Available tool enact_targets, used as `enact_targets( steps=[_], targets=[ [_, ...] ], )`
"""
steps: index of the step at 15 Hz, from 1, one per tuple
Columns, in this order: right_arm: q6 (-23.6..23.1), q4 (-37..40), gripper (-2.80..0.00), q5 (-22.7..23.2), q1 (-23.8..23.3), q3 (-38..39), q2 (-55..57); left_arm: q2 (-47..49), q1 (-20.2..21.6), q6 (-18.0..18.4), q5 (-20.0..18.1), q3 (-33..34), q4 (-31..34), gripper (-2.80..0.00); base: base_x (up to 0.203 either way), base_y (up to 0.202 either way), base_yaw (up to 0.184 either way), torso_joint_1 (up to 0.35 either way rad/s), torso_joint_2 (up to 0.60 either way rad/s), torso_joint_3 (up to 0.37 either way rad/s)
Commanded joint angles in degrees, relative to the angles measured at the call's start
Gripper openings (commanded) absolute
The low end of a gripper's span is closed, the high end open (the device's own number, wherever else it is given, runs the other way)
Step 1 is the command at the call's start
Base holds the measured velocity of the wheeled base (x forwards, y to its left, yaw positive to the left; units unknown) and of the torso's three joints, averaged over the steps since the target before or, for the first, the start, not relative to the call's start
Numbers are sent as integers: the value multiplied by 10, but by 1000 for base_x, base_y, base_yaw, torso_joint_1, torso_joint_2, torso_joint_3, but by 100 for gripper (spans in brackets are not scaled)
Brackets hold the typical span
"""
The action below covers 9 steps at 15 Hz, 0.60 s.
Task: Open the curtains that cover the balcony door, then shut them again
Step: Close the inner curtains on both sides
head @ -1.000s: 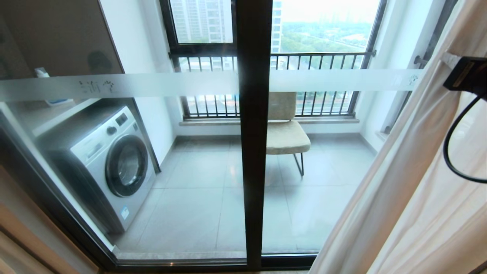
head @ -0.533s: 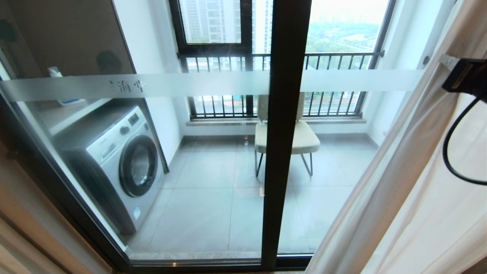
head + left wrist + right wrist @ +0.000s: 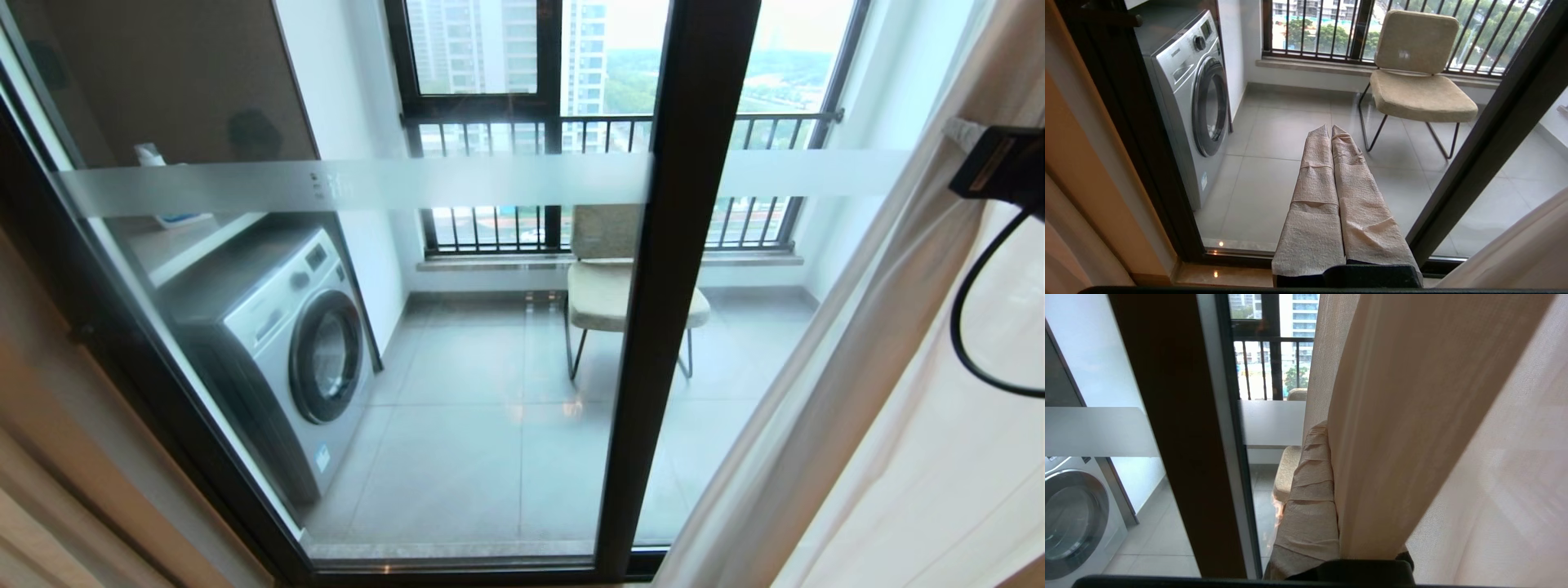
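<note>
The right gripper (image 3: pixel 1331 457) is clenched on the tall beige woven curtain (image 3: pixel 1412 416), whose vertical edge hangs beside the dark-framed glass balcony door (image 3: pixel 653 327).

Left gripper (image 3: pixel 1331 130) jaws together, balcony door (image 3: pixel 1486 151), washing machine (image 3: pixel 1188 98), beige chair (image 3: pixel 1419 77)

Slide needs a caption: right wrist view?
Right gripper shut on the curtains, beside the balcony door.

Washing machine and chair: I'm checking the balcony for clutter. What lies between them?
Only bare grey floor tiles between washing machine and chair, clearest in the left wrist view.
</note>
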Motion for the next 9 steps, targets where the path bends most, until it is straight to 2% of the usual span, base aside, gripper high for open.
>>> enact_targets(
  steps=[1, 3, 5, 9],
  targets=[
    [0, -3, -280, 0, 0, 3, -1, 0, 0, 0, 0, 0, 0, -280, 0, 190, -3, 6, 2, 1],
    [0, -3, -280, 1, 0, 12, -7, 0, 0, 0, 0, 0, 0, -280, 0, 175, 2, 1, 4, 8],
    [0, -4, -280, 1, 0, 19, -10, 0, 0, 1, 0, 0, 0, -280, 0, 90, 2, 2, 2, 2],
    [0, -3, -280, 1, 1, 19, -14, 0, 0, 1, 0, 0, 0, -280, 0, 0, 0, 0, 0, 0]
  ],
)
